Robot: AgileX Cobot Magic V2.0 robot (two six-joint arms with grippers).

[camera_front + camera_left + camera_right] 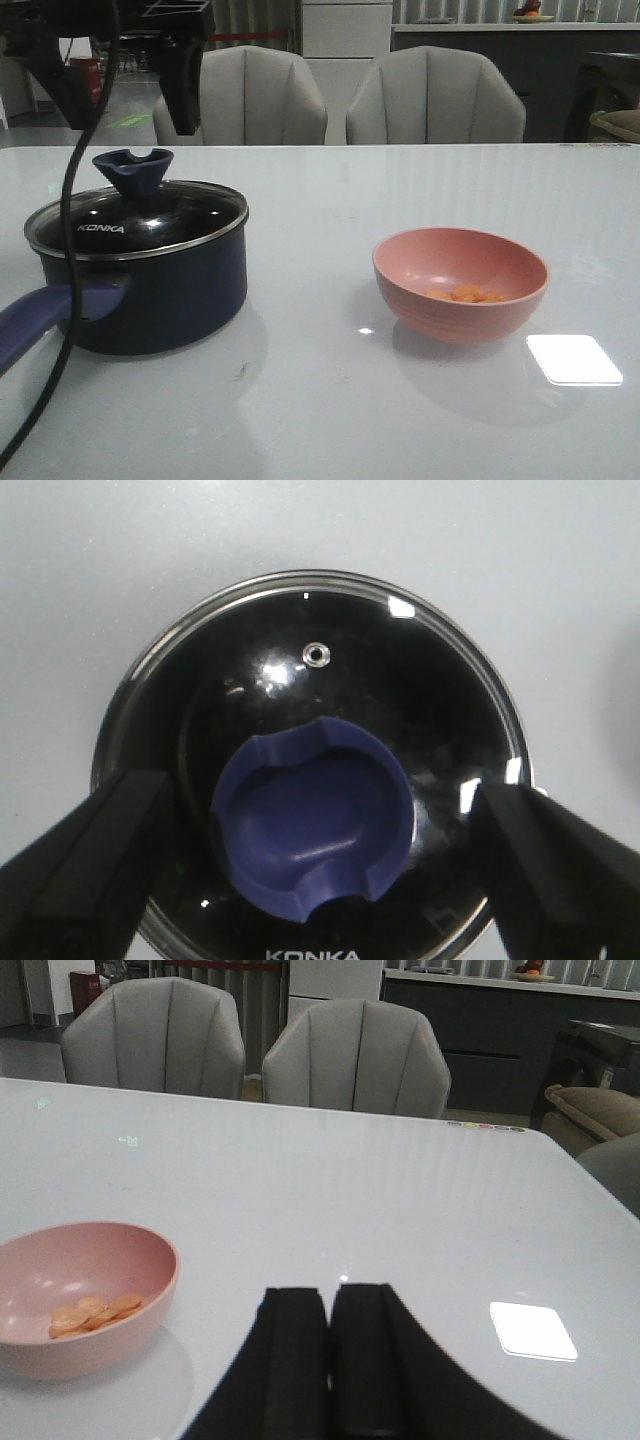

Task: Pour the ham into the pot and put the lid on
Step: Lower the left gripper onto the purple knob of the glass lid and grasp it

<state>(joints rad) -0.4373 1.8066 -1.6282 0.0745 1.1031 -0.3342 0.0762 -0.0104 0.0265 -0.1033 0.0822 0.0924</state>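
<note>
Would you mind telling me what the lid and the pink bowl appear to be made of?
The lid looks like dark tinted glass with a polished steel rim: it shows sharp highlights and a small vent hole. Its blue knob seems matte plastic or silicone. The pink bowl looks like matte plastic or similar, with only soft reflections.

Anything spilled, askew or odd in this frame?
Nothing stands out. The lid sits level on the pot, the ham lies inside the upright pink bowl, and no spill shows on the table.
</note>
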